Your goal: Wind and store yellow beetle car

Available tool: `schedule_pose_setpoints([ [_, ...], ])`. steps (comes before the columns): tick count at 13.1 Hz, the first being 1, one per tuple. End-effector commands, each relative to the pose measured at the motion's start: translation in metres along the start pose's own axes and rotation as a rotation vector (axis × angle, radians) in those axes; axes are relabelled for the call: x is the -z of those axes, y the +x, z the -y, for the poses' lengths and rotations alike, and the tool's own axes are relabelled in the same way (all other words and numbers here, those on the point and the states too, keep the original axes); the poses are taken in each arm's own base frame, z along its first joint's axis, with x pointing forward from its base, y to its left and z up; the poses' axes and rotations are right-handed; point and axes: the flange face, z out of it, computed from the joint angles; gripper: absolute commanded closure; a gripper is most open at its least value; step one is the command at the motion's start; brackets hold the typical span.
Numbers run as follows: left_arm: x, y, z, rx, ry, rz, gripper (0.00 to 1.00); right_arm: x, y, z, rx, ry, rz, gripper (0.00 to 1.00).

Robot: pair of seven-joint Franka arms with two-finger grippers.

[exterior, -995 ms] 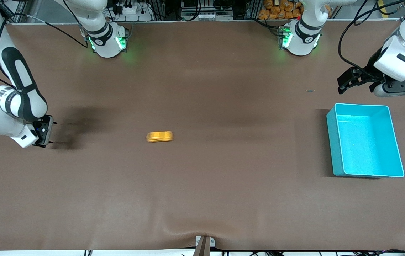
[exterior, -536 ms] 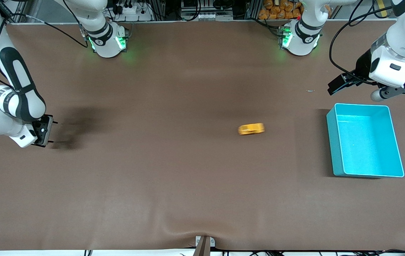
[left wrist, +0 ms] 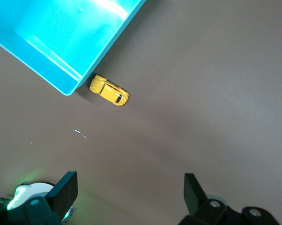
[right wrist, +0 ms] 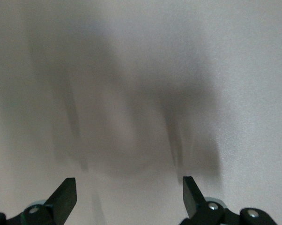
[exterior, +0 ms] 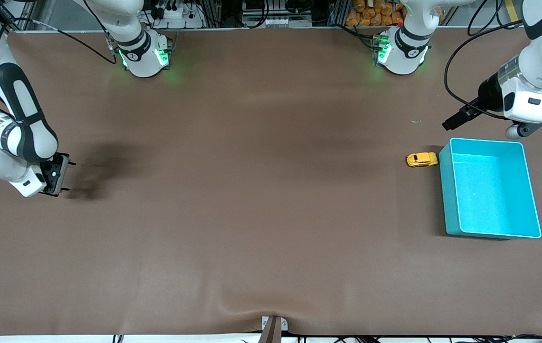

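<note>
The yellow beetle car point(exterior: 422, 159) stands on the brown table, its nose against the outer wall of the teal bin point(exterior: 445, 190), at the bin's corner farther from the front camera. It also shows in the left wrist view point(left wrist: 109, 90), beside the bin's corner point(left wrist: 68, 88). My left gripper point(exterior: 448, 125) hangs open and empty in the air over the table beside that corner; its own view point(left wrist: 130, 187) shows the jaws wide apart. My right gripper point(exterior: 70, 177) is open and empty, low over the table at the right arm's end, with only bare table in its own view point(right wrist: 127, 192).
The bin is empty. A tiny pale sliver point(exterior: 415, 121) lies on the table a little farther from the front camera than the car, and also shows in the left wrist view point(left wrist: 78, 133). The two arm bases stand along the table's back edge.
The car has rolled from the table's middle toward the left arm's end and stopped against the bin. The left arm has swung and shifted above the bin. The right gripper has barely moved.
</note>
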Motion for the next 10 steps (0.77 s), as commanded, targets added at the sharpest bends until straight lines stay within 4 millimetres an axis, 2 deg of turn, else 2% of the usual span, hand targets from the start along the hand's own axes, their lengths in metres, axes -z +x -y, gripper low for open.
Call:
schedule_pose_setpoints([
  [1,-0.001,-0.003,0.015,0.102,-0.038,-0.008,0.00,0.031,-0.002,-0.004,-0.056,-0.047,-0.065,0.00],
  [3,-0.013,0.004,0.022,0.209,-0.046,0.003,0.00,0.081,0.015,-0.012,-0.195,-0.030,-0.144,0.00],
  [6,-0.053,0.009,0.027,0.364,-0.038,0.010,0.00,0.170,0.059,-0.028,-0.322,-0.020,-0.160,0.00],
  [8,-0.078,0.010,0.029,0.458,-0.029,0.011,0.00,0.235,0.090,-0.025,-0.441,-0.055,-0.170,0.00],
  [10,-0.106,0.014,0.033,0.536,-0.024,0.008,0.00,0.290,0.124,-0.013,-0.627,-0.031,-0.171,0.00],
])
